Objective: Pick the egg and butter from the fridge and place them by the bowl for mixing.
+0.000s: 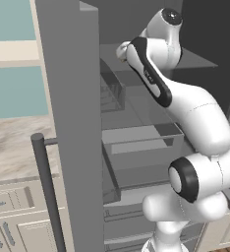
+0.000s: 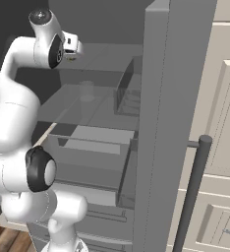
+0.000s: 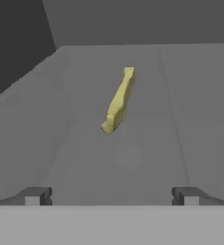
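Observation:
The butter (image 3: 118,100), a thin yellow stick, lies on a grey shelf of the fridge (image 3: 190,95), straight ahead of my gripper (image 3: 111,195) and well beyond its tips. A faint pale round shape, which looks like the top of a clear glass cup (image 3: 128,155), sits on the shelf just nearer than the butter. Both fingers (image 3: 35,196) stand wide apart with nothing between them, so the gripper is open. In the base views my hand (image 2: 71,47) reaches into the upper part of the open fridge (image 1: 136,138). The bowl is out of view.
The fridge door (image 1: 72,123) stands open at the left with its dark bar handle (image 1: 45,187). A second door (image 2: 161,123) and its handle (image 2: 193,192) flank the right. Grey drawers (image 2: 92,142) sit below the shelf. Cream cabinets (image 2: 225,147) stand alongside.

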{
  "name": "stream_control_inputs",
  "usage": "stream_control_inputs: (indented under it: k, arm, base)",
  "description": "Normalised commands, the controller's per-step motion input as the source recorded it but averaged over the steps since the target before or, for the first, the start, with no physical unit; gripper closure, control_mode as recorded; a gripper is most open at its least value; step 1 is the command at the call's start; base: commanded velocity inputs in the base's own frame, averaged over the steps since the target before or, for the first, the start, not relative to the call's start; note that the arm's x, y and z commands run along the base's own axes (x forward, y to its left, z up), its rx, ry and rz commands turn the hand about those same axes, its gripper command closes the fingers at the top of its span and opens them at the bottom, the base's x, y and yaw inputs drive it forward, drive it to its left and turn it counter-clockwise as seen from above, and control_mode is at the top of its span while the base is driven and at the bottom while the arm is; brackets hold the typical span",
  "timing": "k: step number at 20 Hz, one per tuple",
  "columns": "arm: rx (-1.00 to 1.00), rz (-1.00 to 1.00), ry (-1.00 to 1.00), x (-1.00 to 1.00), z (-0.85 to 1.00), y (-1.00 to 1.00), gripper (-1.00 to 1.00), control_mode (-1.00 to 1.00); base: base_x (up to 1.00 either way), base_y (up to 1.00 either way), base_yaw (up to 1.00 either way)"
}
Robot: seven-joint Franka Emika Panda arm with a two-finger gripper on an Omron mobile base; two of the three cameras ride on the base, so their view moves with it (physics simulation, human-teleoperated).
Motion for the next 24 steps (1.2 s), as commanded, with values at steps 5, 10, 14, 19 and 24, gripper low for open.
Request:
stream_control_inputs:
  k: [5,10,14,19,24]
  arm:
    - [0.0,0.0,-0.02,0.26,-0.05,0.01,-1.0,-1.0]
    - [0.0,0.0,-0.01,0.28,0.0,0.15,-1.0,-1.0]
    - [-0.02,0.0,0.0,0.36,0.0,0.27,-1.0,-1.0]
    - [0.0,-0.01,0.0,0.46,0.0,0.05,-1.0,-1.0]
    - [0.0,-0.04,0.0,0.29,0.0,0.0,-1.0,-1.0]
  base:
    - [0.0,0.0,0.0]
    - [0.0,0.0,0.0]
    - [0.0,0.0,0.0]
    - [0.0,0.0,0.0]
    - [0.0,0.0,0.0]
